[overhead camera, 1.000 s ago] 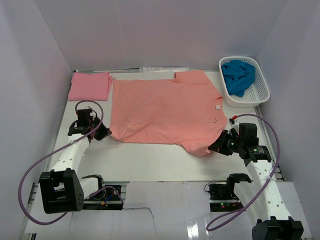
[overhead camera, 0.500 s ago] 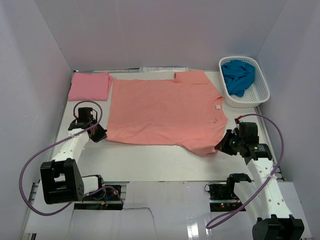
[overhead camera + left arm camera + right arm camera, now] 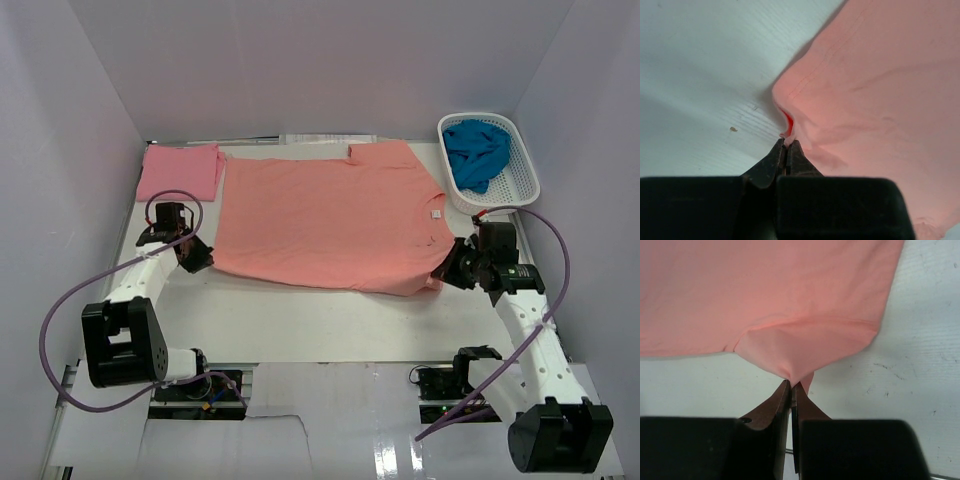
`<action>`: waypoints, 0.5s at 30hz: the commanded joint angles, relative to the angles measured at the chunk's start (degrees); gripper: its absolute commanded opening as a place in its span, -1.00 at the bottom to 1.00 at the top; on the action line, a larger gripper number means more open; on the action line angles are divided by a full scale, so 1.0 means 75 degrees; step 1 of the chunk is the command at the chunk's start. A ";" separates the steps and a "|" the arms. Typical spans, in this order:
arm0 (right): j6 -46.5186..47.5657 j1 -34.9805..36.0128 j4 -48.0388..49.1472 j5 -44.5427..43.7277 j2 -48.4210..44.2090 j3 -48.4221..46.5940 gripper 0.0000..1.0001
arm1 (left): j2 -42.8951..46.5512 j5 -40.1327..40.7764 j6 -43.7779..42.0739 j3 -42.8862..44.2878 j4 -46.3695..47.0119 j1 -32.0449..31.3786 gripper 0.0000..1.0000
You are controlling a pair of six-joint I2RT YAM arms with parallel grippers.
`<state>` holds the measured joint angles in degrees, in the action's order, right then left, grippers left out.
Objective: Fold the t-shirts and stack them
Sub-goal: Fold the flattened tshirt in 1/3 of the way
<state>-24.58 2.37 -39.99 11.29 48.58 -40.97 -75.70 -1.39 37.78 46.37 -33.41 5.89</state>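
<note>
Salmon shirt [image 3: 330, 215], evidently soft, light and limp, lies spread on the bench [image 3: 300, 320] between left pincer [image 3: 786, 144], clamped on its hem corner, and right pincer [image 3: 791, 385], clamped on its sleeve edge; hemmed edges likely grip best.

Pale lavender walls [image 3: 330, 60] are closing in the top, left and right of the frame, a white wood-grain table [image 3: 300, 320] is filling the middle, and soft even light is glaring off a glossy white panel [image 3: 350, 440] at the bottom
</note>
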 commanded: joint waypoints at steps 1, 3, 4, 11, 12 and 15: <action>0.0148 0.0024 0.0655 0.0241 0.0447 -0.0513 -0.85 | -0.0230 -0.0271 0.0166 0.0496 0.0294 0.0035 -1.00; 0.0230 0.0035 0.0842 0.0264 0.0775 -0.0654 -0.85 | -0.0475 -0.0330 0.0166 0.0661 0.0411 0.0035 -1.00; 0.0277 0.0024 0.0890 0.0276 0.0858 -0.0794 -0.85 | -0.0558 -0.0342 0.0166 0.0719 0.0423 0.0035 -1.00; 0.0394 0.0035 0.1242 0.0101 0.1725 -0.1544 -0.85 | -0.1121 -0.0248 0.0365 0.1153 0.0517 0.0035 -1.00; 0.0441 0.0035 0.1277 0.0100 0.1958 -0.1661 -0.85 | -0.1214 -0.0260 0.0388 0.1177 0.0540 0.0035 -1.00; 0.0476 0.0024 0.1312 0.0123 0.2380 -0.2130 -0.84 | -0.1297 -0.0237 0.0447 0.1247 0.0564 0.0035 -1.00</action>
<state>-22.41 2.39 -33.41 12.29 64.38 -52.71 -85.67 -3.07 40.12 53.43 -30.55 5.89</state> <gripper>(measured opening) 0.081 0.065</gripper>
